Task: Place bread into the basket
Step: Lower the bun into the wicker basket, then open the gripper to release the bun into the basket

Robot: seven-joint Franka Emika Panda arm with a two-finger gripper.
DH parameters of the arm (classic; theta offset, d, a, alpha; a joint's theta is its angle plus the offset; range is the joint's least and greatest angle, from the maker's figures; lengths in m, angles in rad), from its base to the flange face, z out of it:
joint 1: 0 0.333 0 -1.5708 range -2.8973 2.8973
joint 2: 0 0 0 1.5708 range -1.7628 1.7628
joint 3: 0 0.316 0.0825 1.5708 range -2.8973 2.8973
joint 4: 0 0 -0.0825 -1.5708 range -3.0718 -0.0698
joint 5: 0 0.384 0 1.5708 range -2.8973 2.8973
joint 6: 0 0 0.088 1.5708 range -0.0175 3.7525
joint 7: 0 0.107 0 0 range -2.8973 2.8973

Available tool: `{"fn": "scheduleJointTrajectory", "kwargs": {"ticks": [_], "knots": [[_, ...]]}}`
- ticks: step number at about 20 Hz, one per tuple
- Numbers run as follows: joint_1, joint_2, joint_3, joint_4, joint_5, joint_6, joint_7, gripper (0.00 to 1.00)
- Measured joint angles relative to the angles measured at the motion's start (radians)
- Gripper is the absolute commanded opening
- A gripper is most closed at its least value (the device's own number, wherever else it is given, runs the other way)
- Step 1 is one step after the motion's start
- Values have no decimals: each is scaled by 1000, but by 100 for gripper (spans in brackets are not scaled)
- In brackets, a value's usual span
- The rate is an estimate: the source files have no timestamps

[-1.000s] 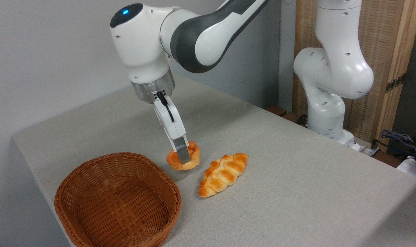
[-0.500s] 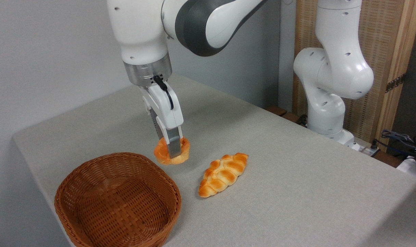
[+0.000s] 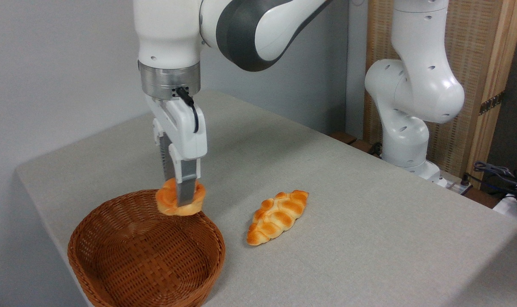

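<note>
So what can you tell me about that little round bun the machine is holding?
The bun is small and muffin-shaped, with a glossy orange-golden top and a paler lower edge. It looks like a soft or toy pastry. The end effector pinches it from above, one grey finger crossing its front. It hangs in the air, roughly level, over the far rim of the brown wicker basket, touching nothing but the fingers.
</note>
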Motion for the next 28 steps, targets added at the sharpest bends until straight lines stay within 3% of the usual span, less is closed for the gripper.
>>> {"fn": "scheduleJointTrajectory", "kwargs": {"ticks": [3,4,9,28], "knots": [[0,13,1,0,0,55,0,96],[0,19,1,0,0,80,0,100],[2,34,13,0,0,154,0,100],[5,34,20,3,0,155,0,100]]}}
